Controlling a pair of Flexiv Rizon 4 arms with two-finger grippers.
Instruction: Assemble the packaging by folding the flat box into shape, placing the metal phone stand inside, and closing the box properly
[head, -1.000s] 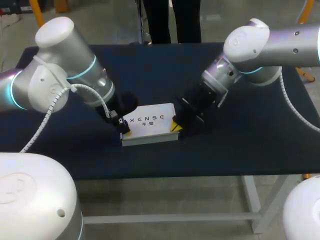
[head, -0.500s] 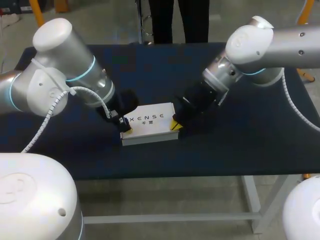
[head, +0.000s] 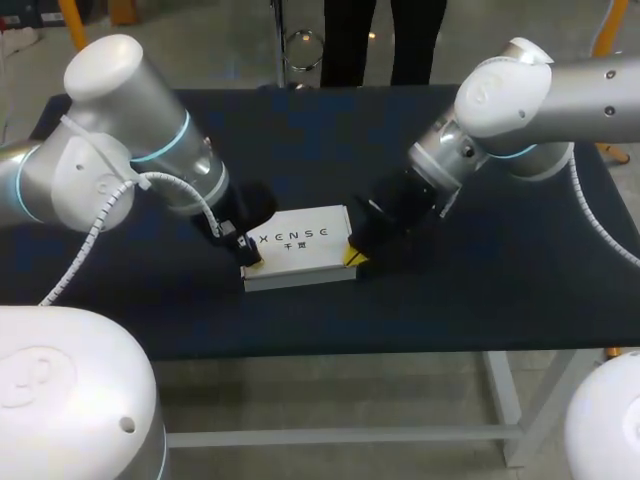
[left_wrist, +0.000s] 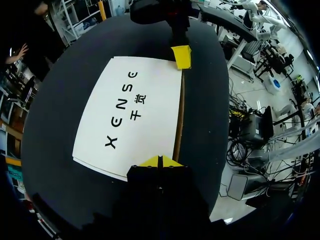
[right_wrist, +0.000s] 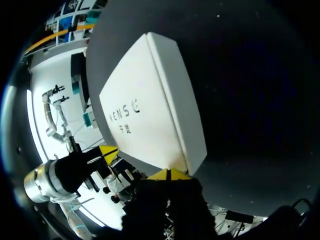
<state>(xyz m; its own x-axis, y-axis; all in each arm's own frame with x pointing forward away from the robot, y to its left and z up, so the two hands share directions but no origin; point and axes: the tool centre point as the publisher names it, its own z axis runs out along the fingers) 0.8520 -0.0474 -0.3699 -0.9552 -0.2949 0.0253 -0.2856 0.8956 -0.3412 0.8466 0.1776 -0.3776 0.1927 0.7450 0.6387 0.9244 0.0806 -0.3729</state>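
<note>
**Head view.** The box (head: 298, 250) lies flat on the table (head: 480, 280), folded into shape with its printed lid up. My left gripper (head: 250, 262) sits at the box's left near corner and my right gripper (head: 352, 256) at its right near corner. The two arms bracket the box from opposite ends. I judge this placement keeps the box from sliding while the lid's front edge is pressed home. Finger spacing cannot be read from this view.

**Left wrist view.** My left gripper (left_wrist: 159, 161) has both yellow tips drawn together with nothing between them. The joined tips rest at the near end of the box's long edge. A thin brown line runs along that edge to my right gripper (left_wrist: 181, 56) at the far end. I judge it to be the lid seam, possibly not fully seated. The head view does not show this line.

**Right wrist view.** My right gripper (right_wrist: 170, 174) is likewise fully closed and holds nothing, its tips at the box's near corner. This view alone shows the box's side wall standing at full height. The metal phone stand appears in no view. I cannot tell whether it is inside.
</note>
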